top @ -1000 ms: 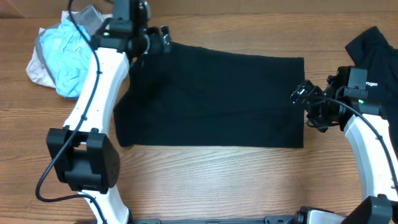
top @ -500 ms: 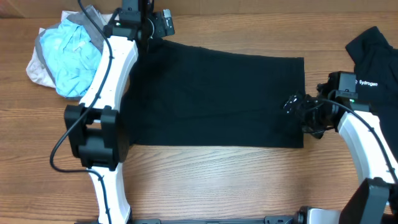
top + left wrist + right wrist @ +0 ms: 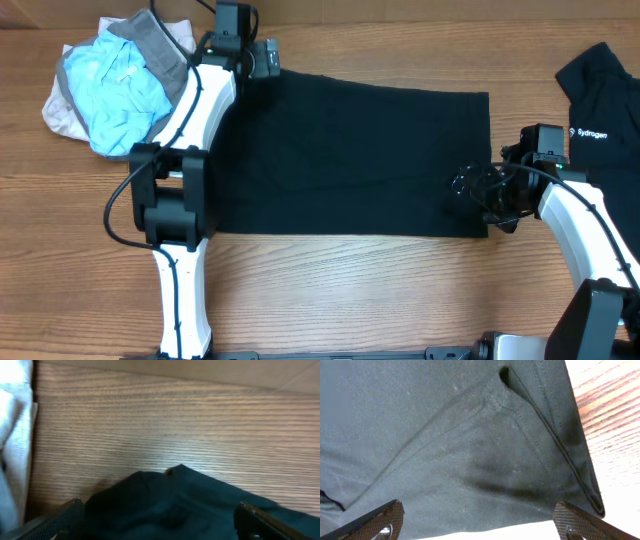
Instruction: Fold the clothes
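At the black garment's [image 3: 350, 160] far left corner, the left gripper [image 3: 262, 58] has pushed farther back, jaws spread. The right gripper [image 3: 462, 185], equally spread, has slid inward over the garment's right edge. It lies flat on the table [image 3: 400, 300].

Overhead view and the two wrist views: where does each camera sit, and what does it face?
Overhead: above the table, facing straight down; both arms show, over the black garment.
Left wrist: on the left gripper, facing the garment's far left corner; its fingertips show.
Right wrist: on the right gripper, facing the garment's right edge; its fingertips show.
Shared: all see the garment.
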Motion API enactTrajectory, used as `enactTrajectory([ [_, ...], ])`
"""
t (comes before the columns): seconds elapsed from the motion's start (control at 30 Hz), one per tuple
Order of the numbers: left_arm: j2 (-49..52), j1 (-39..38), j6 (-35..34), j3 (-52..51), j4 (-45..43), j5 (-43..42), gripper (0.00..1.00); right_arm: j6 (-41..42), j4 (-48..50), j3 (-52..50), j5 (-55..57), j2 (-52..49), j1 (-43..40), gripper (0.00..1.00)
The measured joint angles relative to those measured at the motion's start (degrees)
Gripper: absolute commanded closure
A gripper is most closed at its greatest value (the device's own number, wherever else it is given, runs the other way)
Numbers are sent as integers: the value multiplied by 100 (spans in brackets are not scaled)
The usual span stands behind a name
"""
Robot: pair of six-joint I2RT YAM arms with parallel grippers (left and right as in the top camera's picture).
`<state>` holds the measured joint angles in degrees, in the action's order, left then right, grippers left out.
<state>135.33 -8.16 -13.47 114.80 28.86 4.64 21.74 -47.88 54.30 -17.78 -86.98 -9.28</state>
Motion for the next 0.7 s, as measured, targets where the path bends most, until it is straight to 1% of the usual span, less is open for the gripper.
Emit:
enactTrajectory([
  [0.4, 173, 131, 245, 0, -190, 216, 5, -37, -105, 0, -4, 0, 0, 0],
  [0.7, 387, 321, 704, 0, -85, 212, 6, -39, -33, -2, -20, 0, 0, 0],
])
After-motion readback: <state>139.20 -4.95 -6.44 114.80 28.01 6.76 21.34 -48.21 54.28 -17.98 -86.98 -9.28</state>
